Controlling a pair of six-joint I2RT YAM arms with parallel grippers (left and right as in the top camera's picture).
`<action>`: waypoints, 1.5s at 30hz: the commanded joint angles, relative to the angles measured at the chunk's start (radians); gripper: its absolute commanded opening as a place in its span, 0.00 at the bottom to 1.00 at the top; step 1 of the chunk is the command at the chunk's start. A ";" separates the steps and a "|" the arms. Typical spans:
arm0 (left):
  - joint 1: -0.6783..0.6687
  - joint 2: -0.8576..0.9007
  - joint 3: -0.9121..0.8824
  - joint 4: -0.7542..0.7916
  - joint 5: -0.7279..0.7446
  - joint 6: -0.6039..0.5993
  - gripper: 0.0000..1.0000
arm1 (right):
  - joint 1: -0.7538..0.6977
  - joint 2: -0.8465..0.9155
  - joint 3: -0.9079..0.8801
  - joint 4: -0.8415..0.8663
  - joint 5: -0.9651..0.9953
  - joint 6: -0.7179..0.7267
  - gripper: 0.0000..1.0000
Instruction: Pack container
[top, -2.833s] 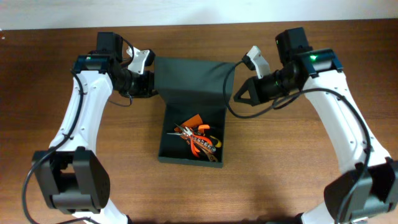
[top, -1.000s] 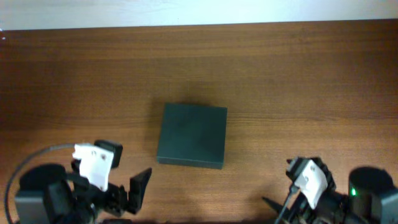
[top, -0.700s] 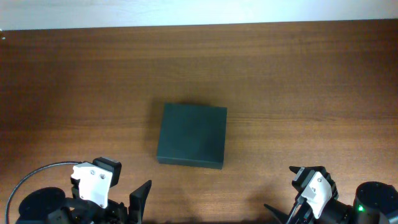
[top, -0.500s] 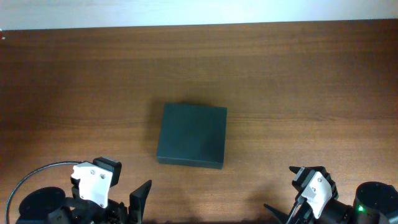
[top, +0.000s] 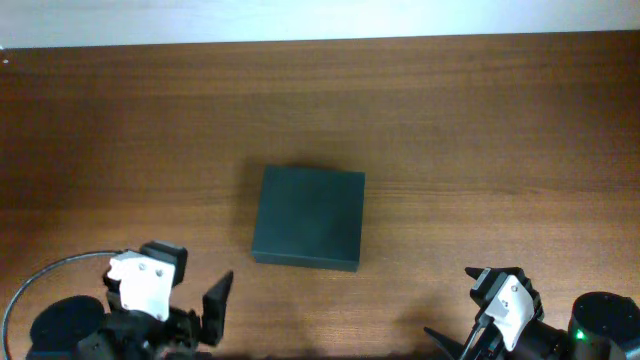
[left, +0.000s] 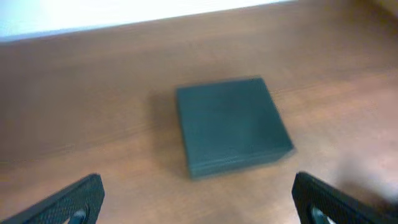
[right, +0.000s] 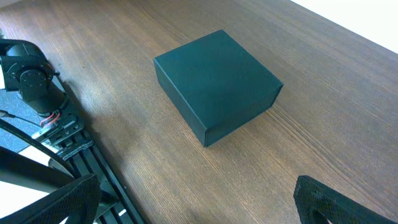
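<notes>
Since the earliest frame, the container's lid has come down over the orange-handled tools that lay inside, and both arms have pulled away from its far corners to the near edge of the table; in the last half second the left arm has slipped a little further left. The dark green-black container (top: 308, 230) now sits shut, alone near the middle of the wooden table (top: 500, 120), well apart from both arms. The left gripper (left: 196, 186) and the right gripper (right: 196, 183) each hold their fingers spread wide around nothing, facing the box from a distance. Packing appears finished, with the closing step done; the next move seems to call for no more than parking the arms. Count: one container, two grippers, no loose items in sight.
</notes>
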 joint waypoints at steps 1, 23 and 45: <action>-0.003 -0.058 -0.097 0.095 -0.090 0.064 0.99 | 0.002 -0.005 -0.005 0.006 -0.016 0.003 0.99; 0.095 -0.490 -0.889 0.537 -0.168 0.104 0.99 | 0.002 -0.005 -0.005 0.006 -0.016 0.003 0.99; 0.095 -0.548 -1.042 0.541 -0.340 -0.097 0.99 | 0.002 -0.005 -0.005 0.006 -0.016 0.003 0.99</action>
